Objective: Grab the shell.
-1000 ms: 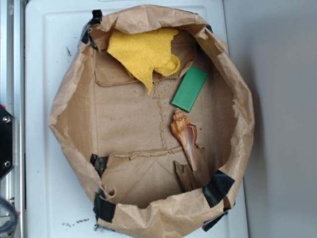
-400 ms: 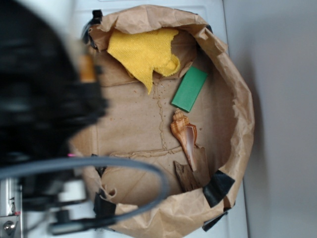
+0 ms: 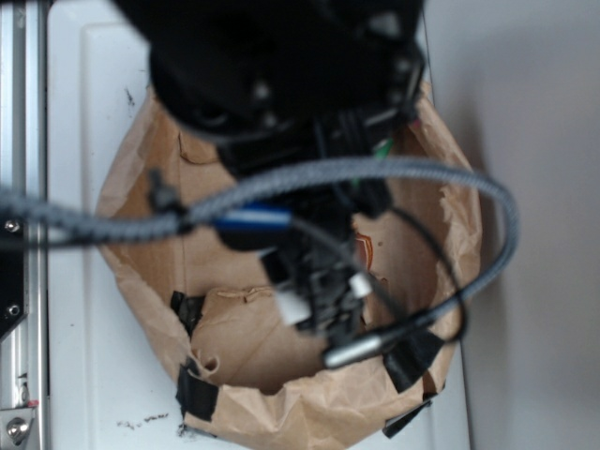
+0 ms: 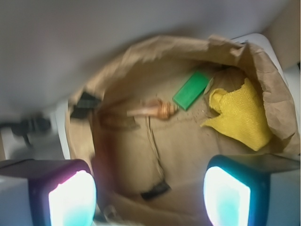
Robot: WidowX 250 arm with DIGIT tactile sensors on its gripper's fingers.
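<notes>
In the wrist view the shell (image 4: 150, 110) lies far inside the paper bag (image 4: 275, 94), left of the green block (image 4: 190, 90). The tool (image 4: 149, 197) is wide open, empty; it should descend centred over the shell's thick body.

Bare bag (image 4: 263, 61) floor lies open below the shell (image 4: 153, 109); the green block (image 4: 191, 90) sits just beside its spire, yellow cloth (image 4: 240, 115) farther right, wood chip (image 4: 115, 120) crowding its tail.

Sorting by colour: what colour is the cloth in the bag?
Yellow cloth, clearest in the wrist view.
</notes>
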